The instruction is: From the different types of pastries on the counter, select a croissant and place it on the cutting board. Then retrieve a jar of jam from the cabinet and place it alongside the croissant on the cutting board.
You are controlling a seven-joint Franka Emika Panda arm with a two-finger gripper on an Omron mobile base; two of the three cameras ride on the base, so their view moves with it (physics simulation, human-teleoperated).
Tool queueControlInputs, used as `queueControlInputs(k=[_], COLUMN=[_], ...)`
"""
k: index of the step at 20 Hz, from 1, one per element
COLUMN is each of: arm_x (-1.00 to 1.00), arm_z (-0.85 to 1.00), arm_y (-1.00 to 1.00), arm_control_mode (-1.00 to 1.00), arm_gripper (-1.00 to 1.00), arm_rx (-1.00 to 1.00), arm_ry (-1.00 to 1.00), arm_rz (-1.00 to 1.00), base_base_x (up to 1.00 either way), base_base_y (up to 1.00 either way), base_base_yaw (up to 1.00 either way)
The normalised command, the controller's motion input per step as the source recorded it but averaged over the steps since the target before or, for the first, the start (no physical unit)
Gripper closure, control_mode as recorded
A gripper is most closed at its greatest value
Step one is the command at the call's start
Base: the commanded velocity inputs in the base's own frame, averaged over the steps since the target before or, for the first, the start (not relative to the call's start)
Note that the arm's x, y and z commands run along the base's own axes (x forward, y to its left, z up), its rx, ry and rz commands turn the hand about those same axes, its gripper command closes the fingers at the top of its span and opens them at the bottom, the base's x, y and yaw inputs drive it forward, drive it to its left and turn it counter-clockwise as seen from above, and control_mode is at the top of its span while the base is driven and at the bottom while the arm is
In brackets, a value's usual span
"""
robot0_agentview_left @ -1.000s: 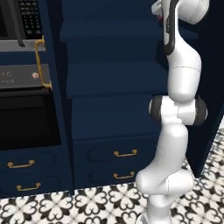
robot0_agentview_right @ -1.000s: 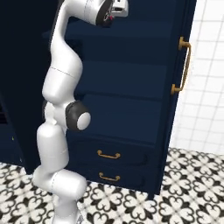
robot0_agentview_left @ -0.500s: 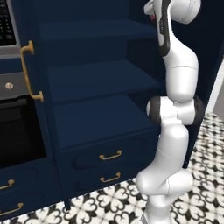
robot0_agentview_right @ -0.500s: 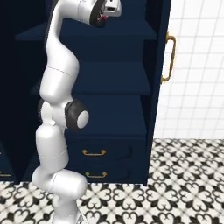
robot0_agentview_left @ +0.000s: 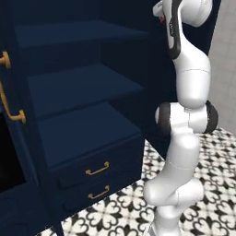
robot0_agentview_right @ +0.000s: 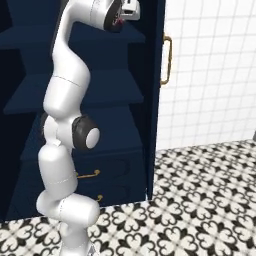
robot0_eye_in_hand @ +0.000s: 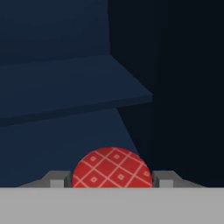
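The jar of jam (robot0_eye_in_hand: pixel 111 168), round with a red diamond-patterned top, sits between my two finger tips, and my gripper (robot0_eye_in_hand: pixel 110 180) is shut on it. In the left base view the gripper (robot0_agentview_left: pixel 161 14) is held high in front of the open navy cabinet (robot0_agentview_left: pixel 83 87), with a speck of the red jar (robot0_agentview_left: pixel 162 20) showing under the hand. From the right base view the gripper (robot0_agentview_right: pixel 126 10) is at the top, level with the upper shelf. The croissant, the cutting board and the counter are out of view.
The cabinet's open door with its brass handle (robot0_agentview_right: pixel 166 60) stands to the right of the arm. Two drawers (robot0_agentview_left: pixel 97 169) sit below the shelves. A white tiled wall (robot0_agentview_right: pixel 210 75) and patterned floor (robot0_agentview_right: pixel 200 200) lie to the right.
The whole picture has shifted: the base has moved, so the cabinet slid left and the oven mostly left the view. The gripper keeps its hold on the jar, high up.
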Motion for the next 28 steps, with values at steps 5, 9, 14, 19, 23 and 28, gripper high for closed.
queueControlInputs(k=[5, 9, 14, 19, 23, 28], arm_x=[0.0, 0.0, 0.0, 0.0, 0.0, 0.0], arm_z=[0.0, 0.0, 0.0, 0.0, 0.0, 0.0], arm_y=[0.0, 0.0, 0.0, 0.0, 0.0, 0.0], arm_control_mode=[1.0, 1.0, 1.0, 1.0, 1.0, 1.0], arm_gripper=[1.0, 1.0, 1.0, 1.0, 1.0, 1.0], arm_rx=[0.0, 0.0, 0.0, 0.0, 0.0, 0.0], arm_ry=[0.0, 0.0, 0.0, 0.0, 0.0, 0.0], arm_rz=[0.0, 0.0, 0.0, 0.0, 0.0, 0.0], base_base_x=[-0.08, -0.31, -0.54, -0.49, -0.41, -0.47], base_base_y=[0.88, 0.38, 0.0, 0.04, 0.01, 0.07], base_base_yaw=[-0.17, -0.23, -0.34, -0.34, -0.38, -0.38])
